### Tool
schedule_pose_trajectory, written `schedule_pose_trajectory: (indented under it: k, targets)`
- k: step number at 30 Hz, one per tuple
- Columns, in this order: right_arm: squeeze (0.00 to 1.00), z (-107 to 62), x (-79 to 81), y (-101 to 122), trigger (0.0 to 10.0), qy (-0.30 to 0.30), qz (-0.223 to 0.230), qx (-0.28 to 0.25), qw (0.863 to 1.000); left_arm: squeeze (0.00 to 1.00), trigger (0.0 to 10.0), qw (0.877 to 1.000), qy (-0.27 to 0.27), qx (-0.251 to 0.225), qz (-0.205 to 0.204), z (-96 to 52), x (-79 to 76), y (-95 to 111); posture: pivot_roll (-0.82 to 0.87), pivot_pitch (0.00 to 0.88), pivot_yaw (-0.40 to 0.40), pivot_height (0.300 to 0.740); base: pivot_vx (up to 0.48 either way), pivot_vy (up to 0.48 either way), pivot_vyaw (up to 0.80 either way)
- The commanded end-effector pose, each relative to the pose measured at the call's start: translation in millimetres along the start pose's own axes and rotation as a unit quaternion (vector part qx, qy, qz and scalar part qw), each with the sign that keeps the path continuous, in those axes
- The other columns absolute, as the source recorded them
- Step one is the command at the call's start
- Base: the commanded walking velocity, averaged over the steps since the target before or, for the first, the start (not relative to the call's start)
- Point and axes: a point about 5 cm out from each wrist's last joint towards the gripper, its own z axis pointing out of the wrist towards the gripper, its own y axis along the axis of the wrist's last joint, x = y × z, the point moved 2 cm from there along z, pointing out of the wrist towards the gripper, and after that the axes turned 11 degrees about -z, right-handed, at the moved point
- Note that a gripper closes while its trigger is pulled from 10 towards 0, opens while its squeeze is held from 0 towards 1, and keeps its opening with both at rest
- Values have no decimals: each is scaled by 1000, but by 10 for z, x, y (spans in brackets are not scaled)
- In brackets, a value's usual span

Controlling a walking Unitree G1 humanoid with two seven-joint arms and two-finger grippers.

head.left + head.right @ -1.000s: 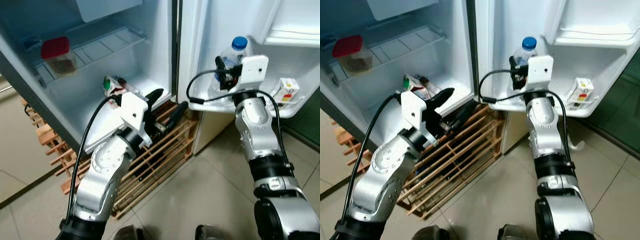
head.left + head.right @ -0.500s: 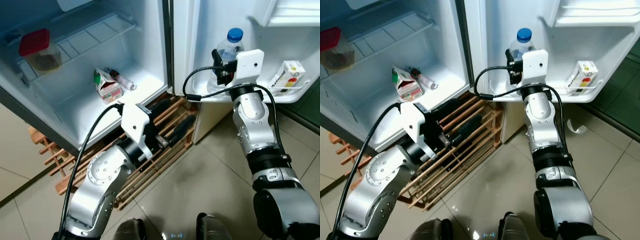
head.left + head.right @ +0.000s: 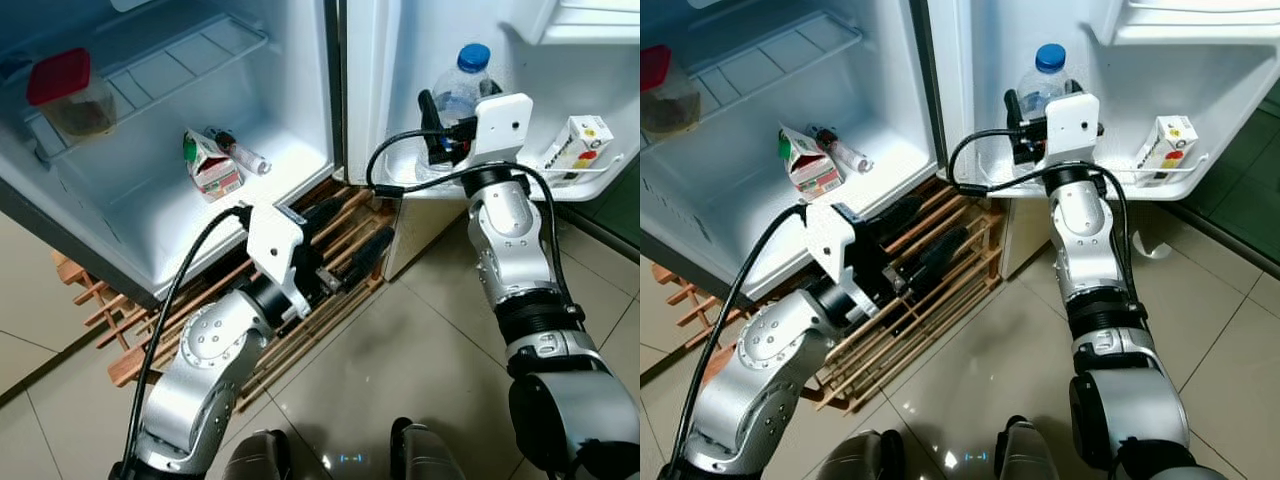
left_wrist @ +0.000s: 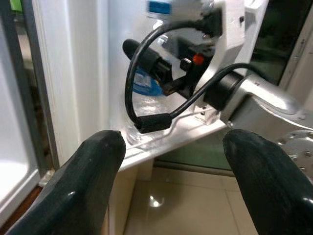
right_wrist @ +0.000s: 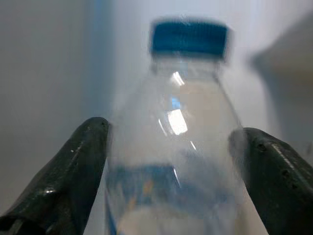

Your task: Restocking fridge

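Observation:
A clear water bottle [image 3: 462,82] with a blue cap stands upright on the lower shelf [image 3: 592,186] of the open fridge door. My right gripper [image 3: 457,94] is at the bottle, open, with one black finger on each side of it; the right wrist view shows the bottle [image 5: 178,147] between the fingers [image 5: 78,171]. My left gripper [image 3: 360,222] is open and empty, low in front of the wooden rack [image 3: 300,310] under the fridge. In the left wrist view its fingers [image 4: 93,166] are wide apart and point toward the door shelf.
A small juice carton [image 3: 582,142] stands at the right end of the door shelf. Inside the fridge a green-and-white carton [image 3: 208,166] and a small tube [image 3: 242,156] lie on the lower shelf, and a red-lidded jar [image 3: 68,96] sits on the wire shelf. Tiled floor lies below.
The camera has shifted. My left gripper has drawn back from the fridge interior and dropped in front of the rack. The right gripper's fingers now stand wider around the bottle.

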Motion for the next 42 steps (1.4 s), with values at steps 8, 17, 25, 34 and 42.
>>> schedule_pose_trajectory:
  k: [8, 17, 25, 34, 42]
  targets:
    - [1000, -46, 36, 205, 10000, -4, 1, -40, 999, 0, 10000, 1000, 25, -9, 12, 101, 159, -103, -99, 76, 51, 740, 0, 0, 0]
    - [1000, -471, -194, 219, 10000, -36, 21, -25, 999, 0, 10000, 997, 68, 13, 23, 262, 370, -293, -260, 0, 67, 740, 0, 0, 0]
    - [804, -894, -185, 52, 10000, -25, 48, 37, 998, 0, 10000, 988, 150, 23, 22, 267, 646, -355, -241, 0, 40, 740, 0, 0, 0]
    - [0, -1290, 89, -264, 10000, 22, 87, 140, 986, 0, 10000, 965, 260, -31, 3, -111, 821, -133, -178, 0, 17, 740, 135, -163, 0]
    - [0, -1154, 136, -310, 10000, 26, 87, 147, 985, 0, 10000, 967, 254, -36, -1, -73, 847, -118, -170, 0, 22, 740, 255, -383, 0]
